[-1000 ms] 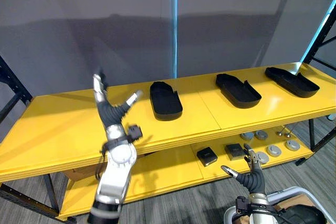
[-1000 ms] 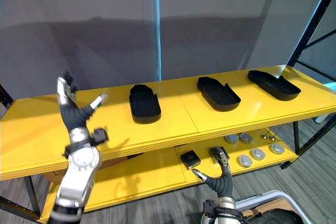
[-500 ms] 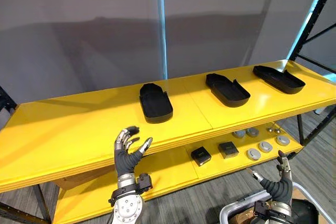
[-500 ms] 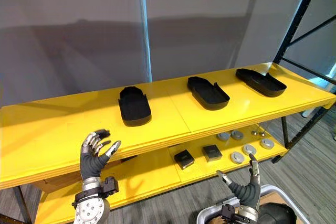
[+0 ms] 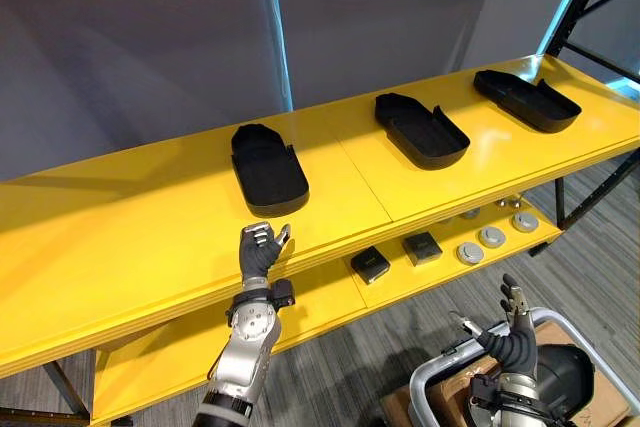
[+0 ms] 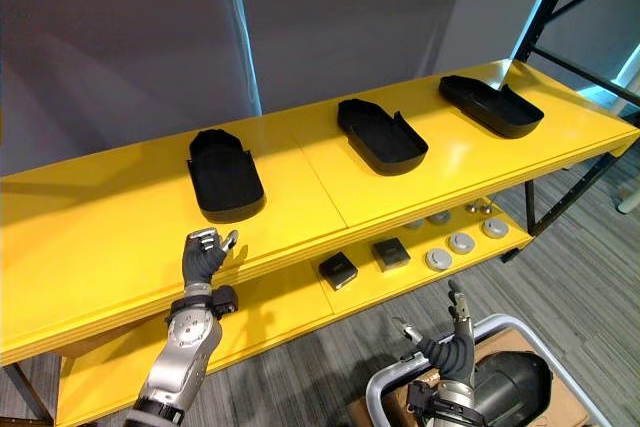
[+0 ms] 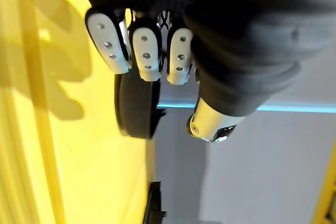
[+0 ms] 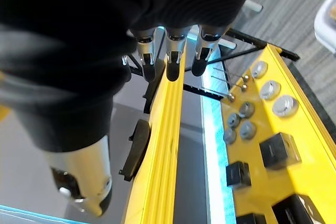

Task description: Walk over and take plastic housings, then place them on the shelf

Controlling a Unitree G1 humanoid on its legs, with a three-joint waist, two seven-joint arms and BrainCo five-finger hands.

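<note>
So the biggest thing here is the yellow shelf rack, two boards with dark steel posts, standing against a grey wall on grey carpet. All three black plastic shells are lying on the rack's top board, open side up, well apart from each other: the left housing near the rack's middle, the middle housing further toward its right end, and the right housing almost at that end by the post. Neither hand is touching any of them.

The left hand is up at the front edge of the rack's top board, just in front of the left housing. Its fingers look curled in with nothing inside them, thumb poking out to the side. The right hand is well out in front of the rack's right half, at about the height of its top board, with fingers straight and spread and the thumb out, also empty.

On the rack's lower shelf, toward the right half: four small black boxes, two in front and two behind, then a few round grey discs past them near the right end.
</note>
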